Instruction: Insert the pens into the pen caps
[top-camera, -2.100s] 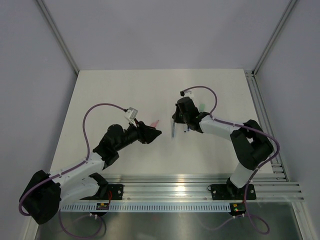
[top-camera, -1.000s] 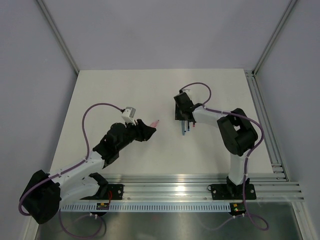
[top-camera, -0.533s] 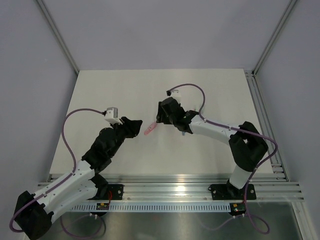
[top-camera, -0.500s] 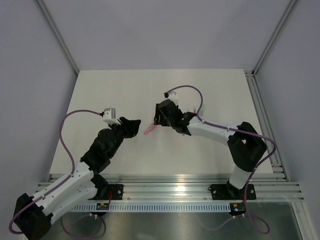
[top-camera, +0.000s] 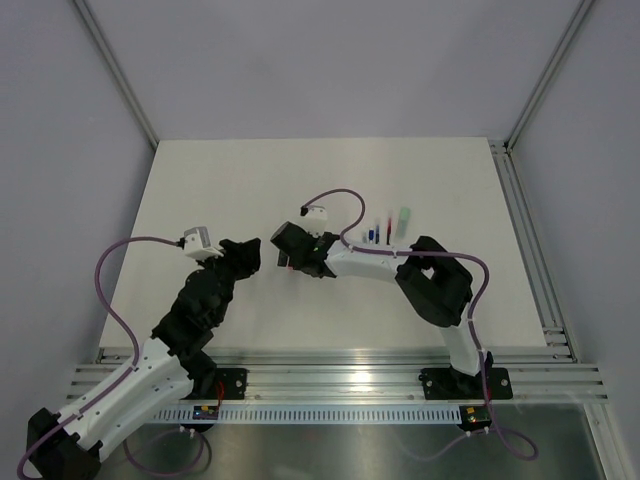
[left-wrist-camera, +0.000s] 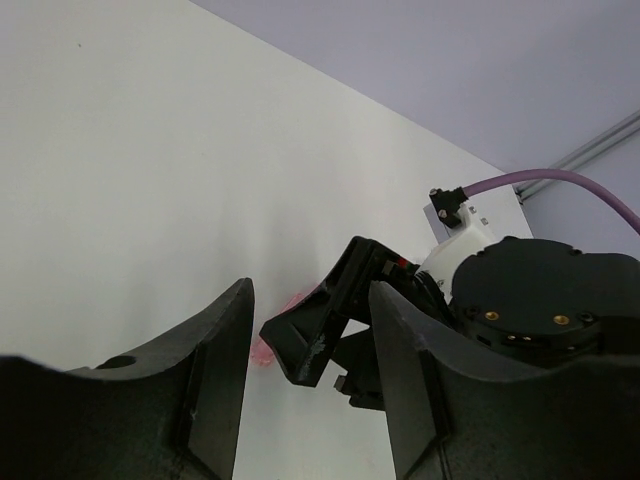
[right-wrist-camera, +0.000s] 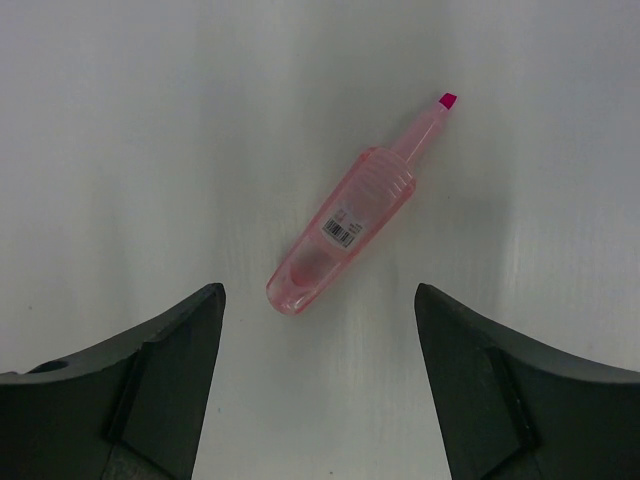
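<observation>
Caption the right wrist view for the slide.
Open right gripper poised over the pale pink highlighter, lying free on the white table, tip exposed.

The left arm (top-camera: 170, 335), based at 7 o'clock in the top view, and the right arm (top-camera: 372, 264), based at 5 o'clock, have white link shells and matte black joint housings. A purple cable (left-wrist-camera: 540, 178) loops to a small white block (top-camera: 196, 240) on each wrist. The fingers (right-wrist-camera: 160, 370) are black wedges. Brass screws (left-wrist-camera: 553, 320) dot the right wrist's round cap.

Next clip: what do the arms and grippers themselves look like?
The left arm and right arm have white links and black joints. The left gripper and right gripper are black with two broad fingers. A purple cable runs to each wrist.
</observation>
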